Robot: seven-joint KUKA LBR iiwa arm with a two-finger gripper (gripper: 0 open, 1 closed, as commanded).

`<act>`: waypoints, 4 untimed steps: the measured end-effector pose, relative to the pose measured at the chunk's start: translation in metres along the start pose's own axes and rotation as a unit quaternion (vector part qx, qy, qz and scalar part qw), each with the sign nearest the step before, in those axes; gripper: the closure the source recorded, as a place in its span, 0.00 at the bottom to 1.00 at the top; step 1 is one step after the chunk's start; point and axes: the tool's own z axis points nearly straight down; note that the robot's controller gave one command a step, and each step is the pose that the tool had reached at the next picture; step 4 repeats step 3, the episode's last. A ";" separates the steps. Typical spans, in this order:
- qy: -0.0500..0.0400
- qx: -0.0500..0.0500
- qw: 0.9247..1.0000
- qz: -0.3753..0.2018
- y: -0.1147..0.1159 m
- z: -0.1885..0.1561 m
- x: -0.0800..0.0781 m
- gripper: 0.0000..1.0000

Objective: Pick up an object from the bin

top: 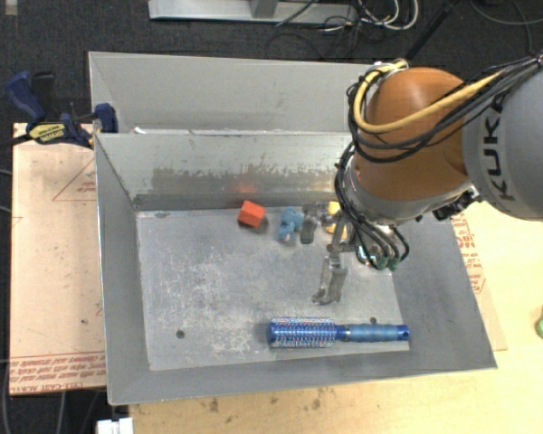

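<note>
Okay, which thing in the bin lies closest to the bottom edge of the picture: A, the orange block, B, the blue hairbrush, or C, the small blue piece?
B: the blue hairbrush lies along the near side of the bin, while the orange block and the small blue piece sit by the far wall.

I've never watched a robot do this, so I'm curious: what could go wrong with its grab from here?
The gripper hangs over bare floor between the blue hairbrush and the small blue piece; coming straight down, it may catch nothing. The orange block and the blue piece lie near the back wall, so the bulky wrist might bump it. The long hairbrush, grabbed off-centre, could tip and slip out.
</note>
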 end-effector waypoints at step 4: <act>-0.007 0.002 0.980 -0.201 -0.056 0.015 0.015 1.00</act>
